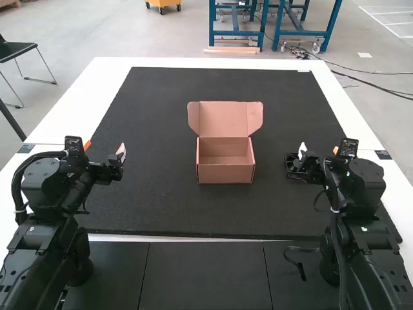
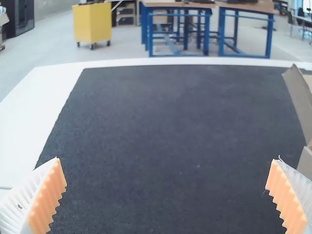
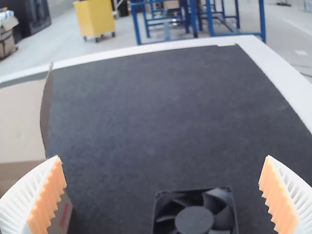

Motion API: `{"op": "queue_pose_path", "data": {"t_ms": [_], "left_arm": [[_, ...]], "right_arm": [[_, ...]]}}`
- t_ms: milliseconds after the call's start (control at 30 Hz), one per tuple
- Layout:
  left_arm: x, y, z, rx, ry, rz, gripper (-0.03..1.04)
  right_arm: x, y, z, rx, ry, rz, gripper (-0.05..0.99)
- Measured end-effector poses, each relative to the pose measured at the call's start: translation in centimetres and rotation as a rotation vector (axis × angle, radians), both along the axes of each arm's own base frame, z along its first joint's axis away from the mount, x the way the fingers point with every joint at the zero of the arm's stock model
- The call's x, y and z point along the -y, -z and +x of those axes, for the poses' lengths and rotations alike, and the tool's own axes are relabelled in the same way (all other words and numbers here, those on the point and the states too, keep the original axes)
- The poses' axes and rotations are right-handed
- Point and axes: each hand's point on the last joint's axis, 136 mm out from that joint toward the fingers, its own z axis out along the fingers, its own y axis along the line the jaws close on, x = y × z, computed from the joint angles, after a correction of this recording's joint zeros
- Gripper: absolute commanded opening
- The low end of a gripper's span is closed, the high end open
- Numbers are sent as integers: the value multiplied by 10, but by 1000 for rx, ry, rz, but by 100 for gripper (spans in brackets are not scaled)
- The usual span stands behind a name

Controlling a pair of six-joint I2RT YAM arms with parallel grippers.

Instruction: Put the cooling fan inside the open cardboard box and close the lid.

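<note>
The right gripper is spread wide, its white ribbed fingers with orange pads standing far apart above the cooling fan. The fan is black and square and lies flat on the black mat, hub and blades facing up. In the right wrist view neither pad touches its frame, and bare mat shows on both sides of it. The gripper holds nothing. From the high view this gripper hovers high at the right side of the mat, directly over the fan. There the two overlap, so contact is hard to judge from that angle alone.

The cardboard box stands near the middle of the mat, well apart from the fan and to its left. It is open on top, and its lid is raised at the far side with small flaps at both ends. A side of the box appears in the right wrist view beside the gripper's finger.

The left gripper hovers at the left side of the mat, well apart from the box. Its fingers are also wide open, with only mat between them and nothing gripped. The mat lies on a white table.
</note>
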Motion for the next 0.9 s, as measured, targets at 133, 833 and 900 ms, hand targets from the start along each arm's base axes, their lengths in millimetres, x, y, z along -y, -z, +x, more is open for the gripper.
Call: {"op": "queue_pose_path", "data": {"t_ms": [133, 833, 900], "left_arm": [[0, 0, 0, 0, 0, 0, 97], [0, 0, 0, 1, 0, 0, 97], [0, -3, 0, 11, 0, 0, 97]], "right_arm": [[0, 0, 0, 0, 0, 0, 91], [0, 0, 0, 0, 0, 0, 91], [0, 0, 0, 2, 0, 0, 91]]}}
